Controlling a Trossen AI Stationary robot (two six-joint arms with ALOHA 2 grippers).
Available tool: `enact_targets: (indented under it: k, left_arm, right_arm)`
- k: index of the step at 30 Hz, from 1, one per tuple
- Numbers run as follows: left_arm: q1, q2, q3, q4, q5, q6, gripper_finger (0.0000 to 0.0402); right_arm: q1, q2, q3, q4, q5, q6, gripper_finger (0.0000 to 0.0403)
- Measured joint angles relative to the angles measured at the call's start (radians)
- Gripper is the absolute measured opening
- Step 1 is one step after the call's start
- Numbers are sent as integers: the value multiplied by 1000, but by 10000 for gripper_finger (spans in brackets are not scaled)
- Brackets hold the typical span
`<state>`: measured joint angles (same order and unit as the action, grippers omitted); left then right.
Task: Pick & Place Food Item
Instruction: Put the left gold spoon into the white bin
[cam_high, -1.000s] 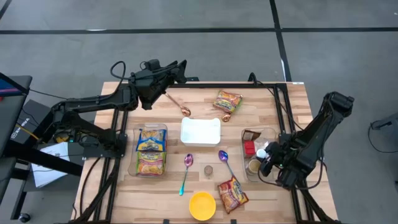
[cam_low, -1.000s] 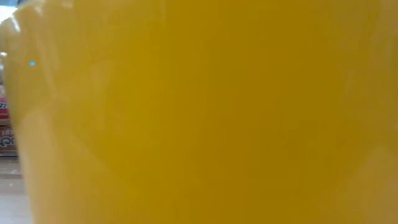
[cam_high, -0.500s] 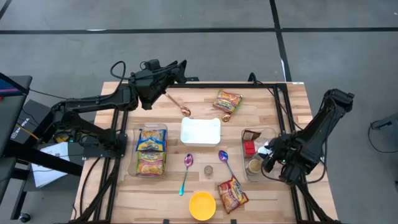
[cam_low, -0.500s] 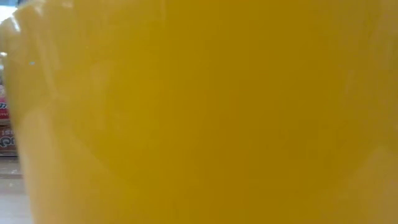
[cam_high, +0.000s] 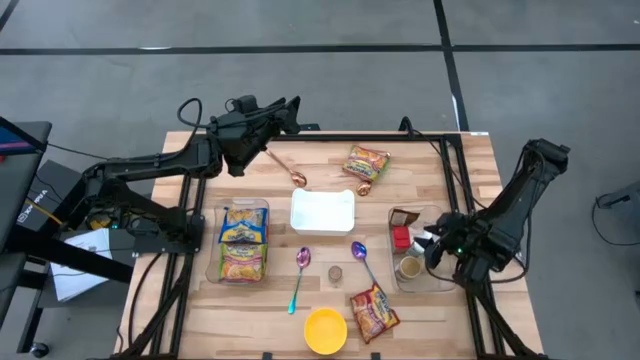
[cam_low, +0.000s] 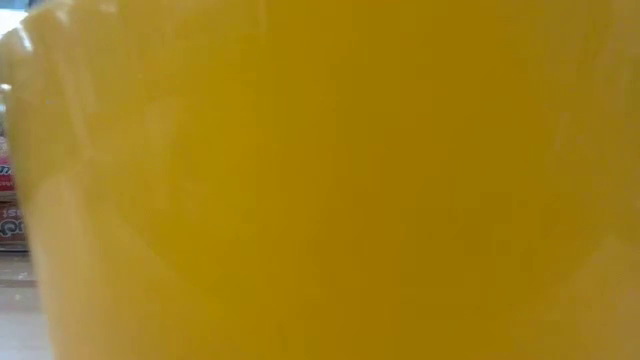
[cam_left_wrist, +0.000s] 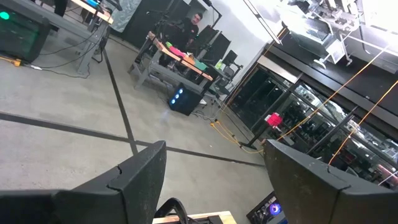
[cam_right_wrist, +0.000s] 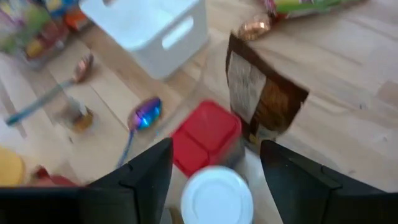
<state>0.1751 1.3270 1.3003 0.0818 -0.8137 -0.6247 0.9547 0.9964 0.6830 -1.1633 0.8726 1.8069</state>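
My right gripper (cam_high: 432, 247) (cam_right_wrist: 216, 180) is open and empty above a clear container (cam_high: 433, 284) at the table's right. In the container stand a red box (cam_right_wrist: 206, 139), a white-lidded jar (cam_right_wrist: 216, 198) and a brown packet (cam_right_wrist: 263, 94). The jar's lid shows between my fingers, below them. Noodle packets lie at the far middle (cam_high: 366, 162), at the near middle (cam_high: 373, 312) and in a clear tray on the left (cam_high: 243, 240). My left gripper (cam_high: 288, 108) (cam_left_wrist: 214, 180) is open and empty, raised over the far left edge and facing the room.
A white bin (cam_high: 322, 211) stands mid-table. A yellow bowl (cam_high: 325, 330) sits at the near edge and fills the low view (cam_low: 320, 180). Two purple spoons (cam_high: 300, 275) (cam_high: 362, 258), a copper spoon (cam_high: 287, 168) and a small cup (cam_high: 336, 272) lie around the bin.
My right gripper has moved a little toward the table's far edge, over the clear container, and stays open. Nothing on the table has moved.
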Motion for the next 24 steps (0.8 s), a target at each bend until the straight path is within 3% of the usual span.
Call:
enact_targets:
  k: [14,19,24]
  left_arm:
    - [0,0,0,0,50,32,264]
    - [0,0,0,1,139,113,264]
    - [0,0,0,1,256,192,264]
  right_arm:
    - [-22,-235,0,2,300,-16,235]
    - [-22,-327,29,45,380,-155,235]
    - [-22,-394,114,114,447,-417,235]
